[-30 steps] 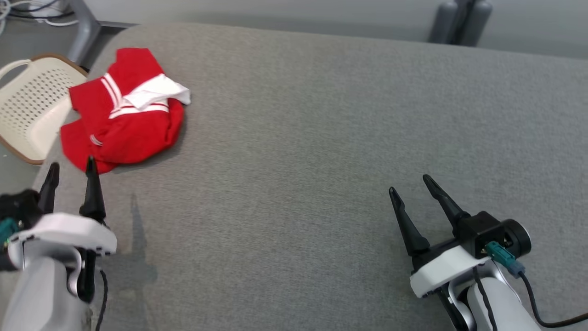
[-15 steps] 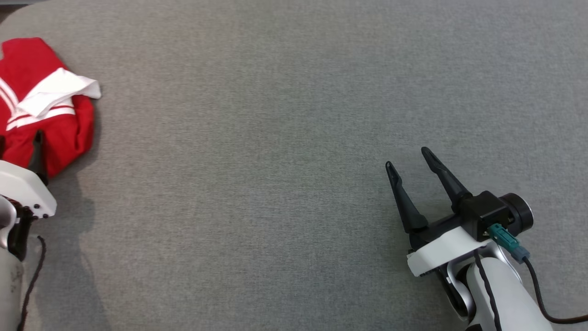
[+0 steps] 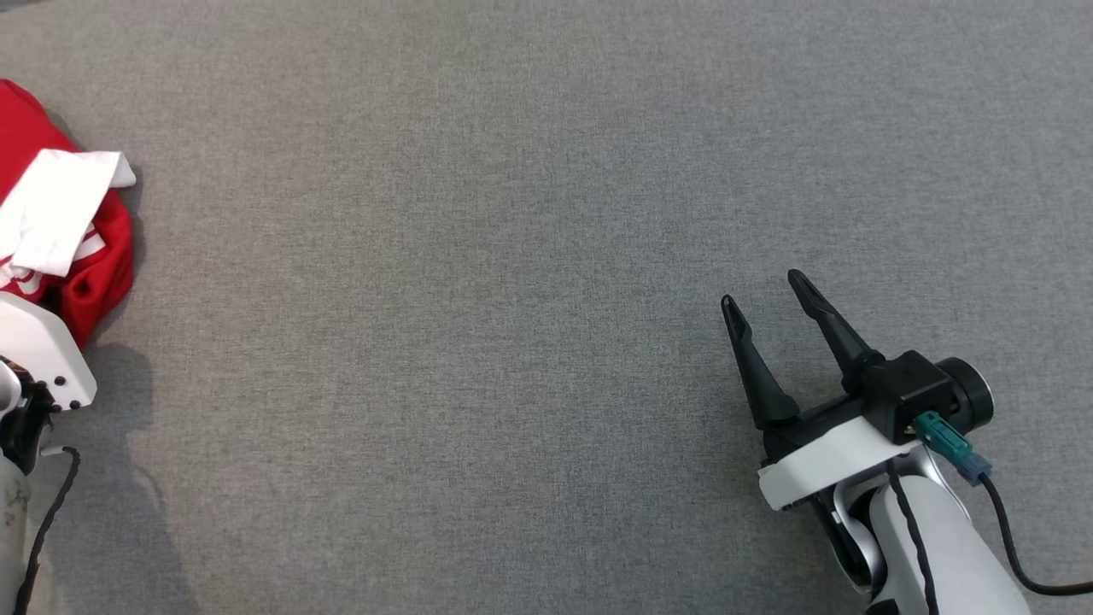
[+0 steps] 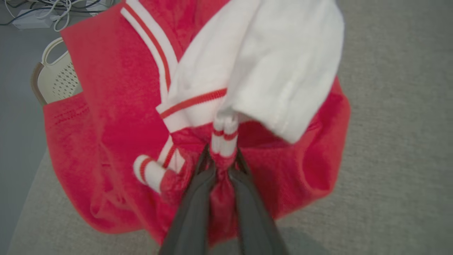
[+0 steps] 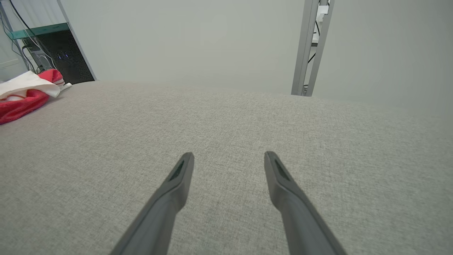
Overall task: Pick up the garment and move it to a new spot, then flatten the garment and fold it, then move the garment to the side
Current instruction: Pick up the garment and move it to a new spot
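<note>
"Left wrist view settles the grip," says the first watcher. "The left gripper [image 4: 222, 157] is clenched on a thin pinch of the garment [image 4: 116, 117], with red cloth and a striped cuff [image 4: 223, 136] bunched between its fingers."

"And the other arm?"

"The right gripper [image 3: 760, 288] is released, fingers spread, low over the bare grey surface [image 3: 512, 213] and well apart from the garment."

"Where does the garment sit?"

"At the far left of that surface, cut off by the head view's left edge, with a basket [image 4: 53, 81] just beyond it. The right wrist view suggests most of it lies on the surface. Whether any part has lifted cannot be told."

"So the step is the pick-up and carry. How should it go?"

"The hold is small and near a cuff, so it probably calls for a slow, straight lift until the trailing cloth hangs free. Then a steady carry toward the open middle, where both arms can reach. Dragging it could pull the pinch loose."

"Which way does it point?"

"It is a crumpled heap, so no true long axis can be read. The white panel [image 4: 269, 60] slants up and to the right in the head view. The stripes run away from the fingers."
</note>
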### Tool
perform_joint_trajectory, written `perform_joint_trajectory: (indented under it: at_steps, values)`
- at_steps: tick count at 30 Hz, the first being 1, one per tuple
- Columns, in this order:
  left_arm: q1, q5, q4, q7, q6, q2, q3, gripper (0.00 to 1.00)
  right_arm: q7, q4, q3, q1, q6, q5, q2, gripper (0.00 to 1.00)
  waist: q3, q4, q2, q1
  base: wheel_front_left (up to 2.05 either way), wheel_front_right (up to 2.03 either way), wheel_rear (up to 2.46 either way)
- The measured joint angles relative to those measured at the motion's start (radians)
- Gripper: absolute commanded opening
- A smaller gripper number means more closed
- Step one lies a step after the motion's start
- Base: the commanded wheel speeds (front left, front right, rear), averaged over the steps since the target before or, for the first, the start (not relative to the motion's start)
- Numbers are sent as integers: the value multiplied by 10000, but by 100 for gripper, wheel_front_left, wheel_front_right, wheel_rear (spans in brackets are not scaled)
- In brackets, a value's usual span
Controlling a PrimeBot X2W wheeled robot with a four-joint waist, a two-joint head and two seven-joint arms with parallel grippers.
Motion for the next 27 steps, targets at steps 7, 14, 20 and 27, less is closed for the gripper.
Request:
perform_joint_trajectory:
  at_steps: [7,14,20,27]
  values:
    - [-266,-79,-769,-56,2,121,-1045,0,0,52,27,23,2,320,4,100,-420,-49,0,0,0,0,0]
    - [-558,-150,-2021,-460,2,-140,-2727,0,0,102,4,257,0,587,8,100,-904,-263,0,0,0,0,0]
    - [-561,-874,-2683,-1208,-4,-951,-3781,0,0,113,-130,385,0,725,2,100,-1181,-662,0,0,0,0,0]
    - [-251,-1455,-2851,-2113,-4,-2270,-4903,0,0,150,-485,627,0,922,2,100,-1519,-1150,0,0,0,0,0]
